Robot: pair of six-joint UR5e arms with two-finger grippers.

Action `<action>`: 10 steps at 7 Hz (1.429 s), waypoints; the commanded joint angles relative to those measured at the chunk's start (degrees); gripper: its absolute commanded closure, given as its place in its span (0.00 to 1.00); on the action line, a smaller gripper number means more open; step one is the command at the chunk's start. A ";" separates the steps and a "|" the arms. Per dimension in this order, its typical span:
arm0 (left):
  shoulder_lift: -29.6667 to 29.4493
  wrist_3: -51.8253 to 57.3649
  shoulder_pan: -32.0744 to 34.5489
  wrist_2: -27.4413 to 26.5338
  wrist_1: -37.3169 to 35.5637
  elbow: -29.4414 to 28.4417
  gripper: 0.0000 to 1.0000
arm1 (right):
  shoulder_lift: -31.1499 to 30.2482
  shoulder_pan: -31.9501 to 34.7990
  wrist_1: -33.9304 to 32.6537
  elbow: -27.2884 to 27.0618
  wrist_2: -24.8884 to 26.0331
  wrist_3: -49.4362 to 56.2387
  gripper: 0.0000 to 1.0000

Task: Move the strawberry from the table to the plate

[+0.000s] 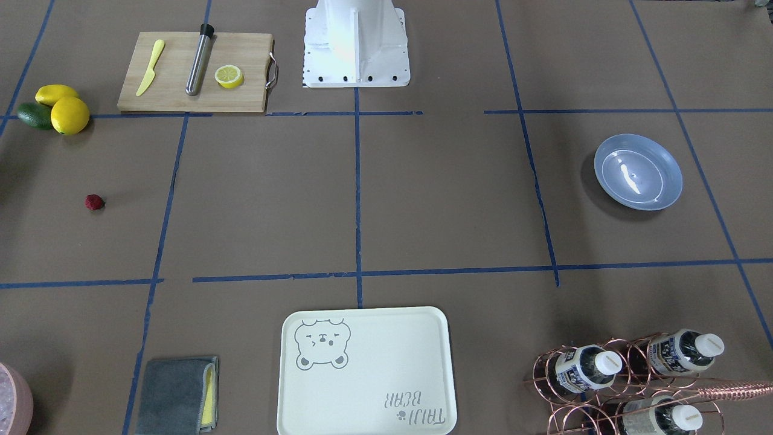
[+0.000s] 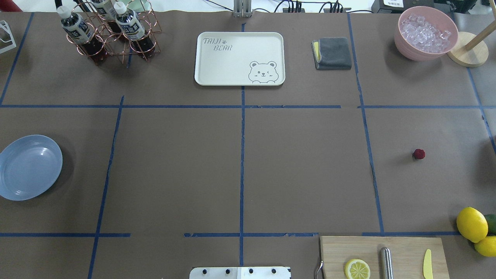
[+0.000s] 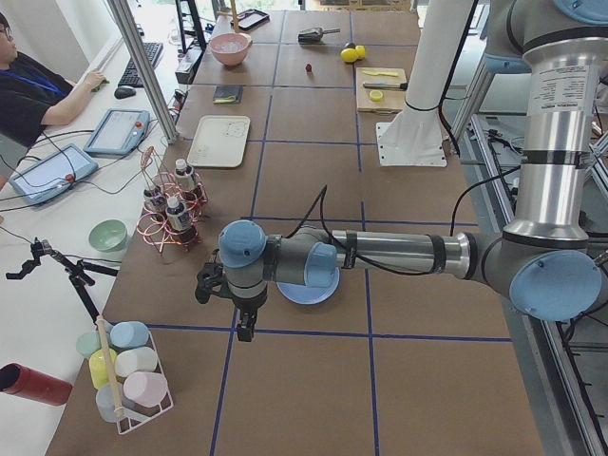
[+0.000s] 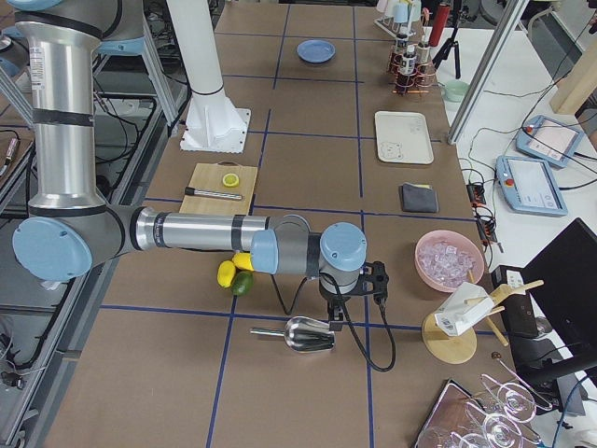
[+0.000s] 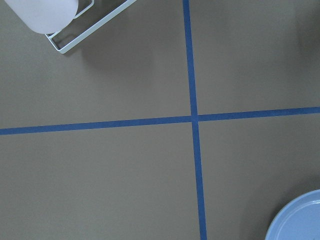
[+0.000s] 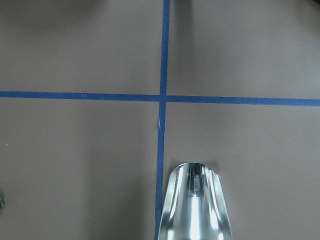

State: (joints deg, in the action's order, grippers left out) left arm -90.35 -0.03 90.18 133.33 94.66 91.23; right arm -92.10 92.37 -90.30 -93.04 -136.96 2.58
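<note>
Brown paper covers our table [image 2: 302, 174], crossed by a grid of blue tape lines [image 2: 242, 155]. Nearest our base in the overhead view, at 5 o'clock, we see a cutting board [image 2: 403, 248] carrying a lemon half [image 2: 357, 269], a steel rod [image 2: 385, 263] and a yellow knife [image 2: 427, 264]. Two lemons [image 2: 471, 224] and an avocado [image 2: 491, 223] sit close by at 4 o'clock. Mid-table, the strawberry [image 2: 418, 154] lies on the paper at 3 o'clock and the plate [image 2: 29, 166] at 9 o'clock, well apart. Farther out sit a bear tray [image 2: 232, 58] at 12 o'clock, a folded grey cloth [image 2: 333, 52] at 1 o'clock, a pink bowl of ice [image 2: 426, 33] at 2 o'clock and a copper bottle rack [image 2: 112, 35] at 11 o'clock. Past that far edge, the left side view shows a white side desk [image 3: 38, 313] with tablets [image 3: 116, 131] and a person [image 3: 28, 90] seated at it.

Our left tool [image 3: 245, 328] hangs above a tape crossing just beside the plate, far from the strawberry. Our right tool [image 4: 333, 317] hangs over a crossing at the table's right end, above a steel scoop [image 4: 312, 333]. The strawberry lies toward 9 o'clock of it in overhead terms, near but apart, and our forearm hides it in the right side view. We cannot tell how wide either tool stands.
</note>
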 commanded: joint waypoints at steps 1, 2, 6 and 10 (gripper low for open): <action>0.00 0.12 0.00 0.00 0.08 0.09 0.00 | 0.00 0.00 0.21 -0.12 0.03 0.06 0.00; 0.00 0.12 0.00 0.09 0.08 0.00 0.00 | 0.00 0.00 0.22 -0.30 -0.32 -0.03 0.00; 1.31 -8.00 -0.79 0.44 4.70 0.80 0.00 | 0.17 0.00 -0.05 -2.93 -0.50 -4.04 0.00; 12.28 -26.80 -10.51 2.46 32.08 0.45 0.00 | 0.70 -0.09 0.22 -3.46 -0.33 -4.42 0.00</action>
State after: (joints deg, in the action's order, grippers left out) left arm -81.72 -19.85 83.44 135.61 117.02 91.90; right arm -91.63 92.29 -90.14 -96.10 -137.43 -1.80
